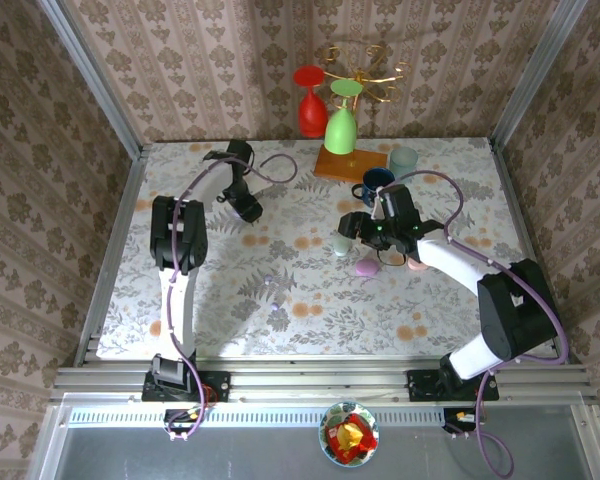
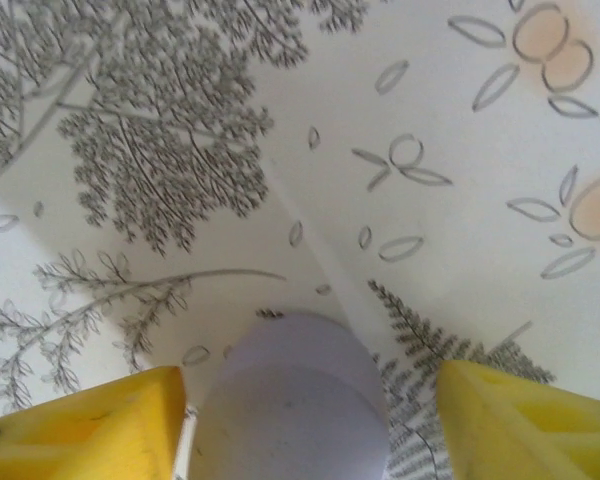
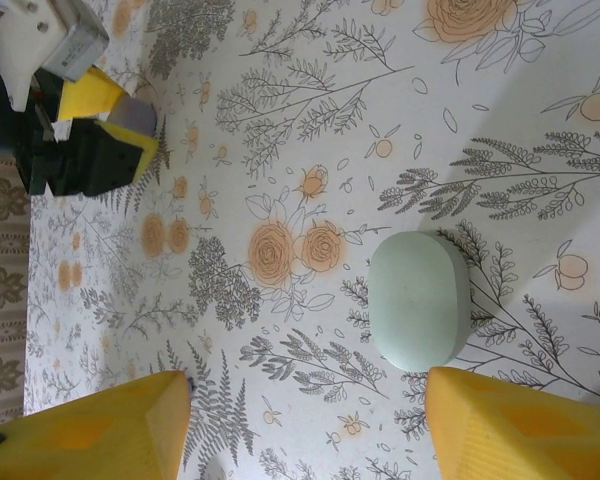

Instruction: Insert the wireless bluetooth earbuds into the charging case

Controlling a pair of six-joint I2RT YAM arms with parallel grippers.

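Observation:
A lavender pebble-shaped charging case (image 2: 292, 400) lies on the floral tablecloth between the yellow fingers (image 2: 90, 425) of my left gripper (image 1: 248, 206). The left finger sits close against it and a gap shows on the right side, so the jaws stand open around it. My right gripper (image 1: 365, 230) hangs open above the cloth with nothing between its fingers. A mint case (image 3: 420, 300) lies shut just ahead of the right finger (image 3: 520, 425). Two tiny pale purple specks (image 1: 277, 316) on the cloth in the top view look like earbuds, too small to be sure.
A purple-pink case (image 1: 367, 267) and a pink case (image 1: 417, 263) lie beside the right arm. At the back stand a dark blue mug (image 1: 375, 184), a pale cup (image 1: 404, 160), a wooden board (image 1: 350, 163) with a green glass (image 1: 340, 125), a red glass (image 1: 311, 105) and a gold rack.

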